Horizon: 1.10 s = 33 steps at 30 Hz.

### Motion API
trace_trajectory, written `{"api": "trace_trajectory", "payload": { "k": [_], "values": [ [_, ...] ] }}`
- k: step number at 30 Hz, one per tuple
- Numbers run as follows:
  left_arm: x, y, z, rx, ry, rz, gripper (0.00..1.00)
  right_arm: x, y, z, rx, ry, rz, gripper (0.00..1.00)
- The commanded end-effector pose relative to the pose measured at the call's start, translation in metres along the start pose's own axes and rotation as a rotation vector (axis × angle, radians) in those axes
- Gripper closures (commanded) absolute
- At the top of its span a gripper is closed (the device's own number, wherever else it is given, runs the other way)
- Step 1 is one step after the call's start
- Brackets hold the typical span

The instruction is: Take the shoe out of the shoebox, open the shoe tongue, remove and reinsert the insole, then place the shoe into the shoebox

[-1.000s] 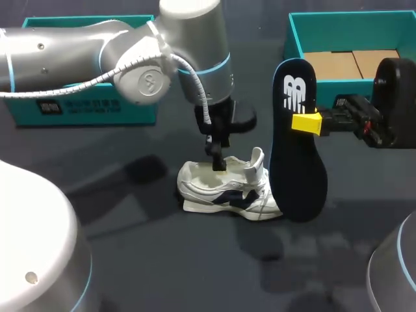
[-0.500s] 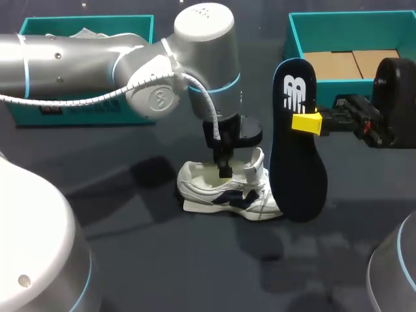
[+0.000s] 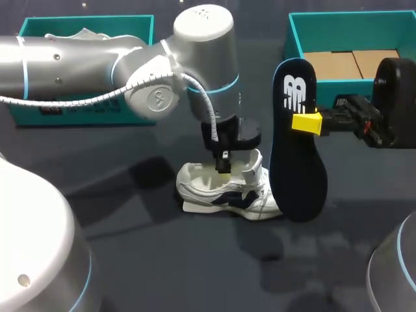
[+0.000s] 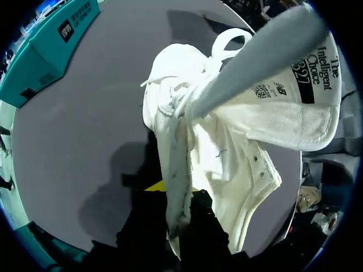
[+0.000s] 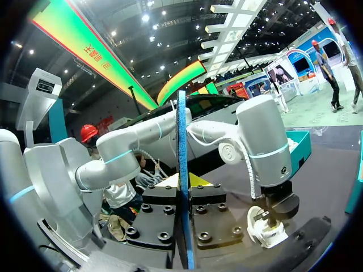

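Our left gripper stands in the mouth of the shoe, which rests near the middle of the tabletop. The shoe's tongue stands up at the gripper's 3 o'clock. Only the left wrist view shows the hold: a white strip of the shoe's upper runs between the dark fingers, so we read the gripper as clamped on the shoe. That view also shows the printed label inside the tongue, which the head view hides.

Our right gripper comes in from 3 o'clock and pinches the insole, which is held upright at the shoe's 3 o'clock with its lower end close to the shoe. The head view shows one yellow tip and the insole's dark face. The right wrist view shows the insole edge-on, with a finger pressed on each face.

We count one shoe, one insole and two teal boxes. The left teal box sits at 10 o'clock. The right teal box sits at 2 o'clock and has a cardboard floor.
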State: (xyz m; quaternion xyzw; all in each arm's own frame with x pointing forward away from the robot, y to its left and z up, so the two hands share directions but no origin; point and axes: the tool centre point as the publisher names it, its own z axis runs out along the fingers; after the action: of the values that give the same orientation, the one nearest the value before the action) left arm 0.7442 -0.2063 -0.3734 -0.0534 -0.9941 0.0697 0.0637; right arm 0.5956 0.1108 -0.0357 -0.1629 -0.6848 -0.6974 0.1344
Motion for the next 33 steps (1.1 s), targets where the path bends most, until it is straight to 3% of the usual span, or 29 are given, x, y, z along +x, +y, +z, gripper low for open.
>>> {"api": "trace_trajectory", "payload": {
  "k": [1, 11, 14, 16, 28, 33],
  "values": [
    [-0.002, 0.006, -0.009, 0.014, 0.032, 0.02, 1.0, 0.009, -0.004, -0.003, -0.005, -0.088, 0.001, 1.0],
    [0.004, 0.0, -0.044, 0.028, 0.086, 0.207, 1.0, 0.009, -0.004, -0.003, -0.005, -0.088, 0.001, 1.0],
    [0.011, -0.002, -0.056, 0.013, 0.06, 0.391, 1.0, 0.009, -0.004, -0.003, -0.005, -0.088, 0.001, 1.0],
    [0.02, 0.0, -0.065, -0.003, -0.034, 0.621, 1.0, 0.009, -0.004, -0.003, -0.005, -0.088, 0.001, 1.0],
    [0.02, 0.0, -0.065, -0.003, -0.034, 0.621, 1.0, 0.009, -0.004, -0.003, -0.005, -0.088, 0.001, 1.0],
    [0.017, 0.011, -0.077, 0.012, -0.031, 0.879, 1.0, 0.009, -0.004, -0.003, -0.005, -0.088, 0.001, 1.0]
  ]
}}
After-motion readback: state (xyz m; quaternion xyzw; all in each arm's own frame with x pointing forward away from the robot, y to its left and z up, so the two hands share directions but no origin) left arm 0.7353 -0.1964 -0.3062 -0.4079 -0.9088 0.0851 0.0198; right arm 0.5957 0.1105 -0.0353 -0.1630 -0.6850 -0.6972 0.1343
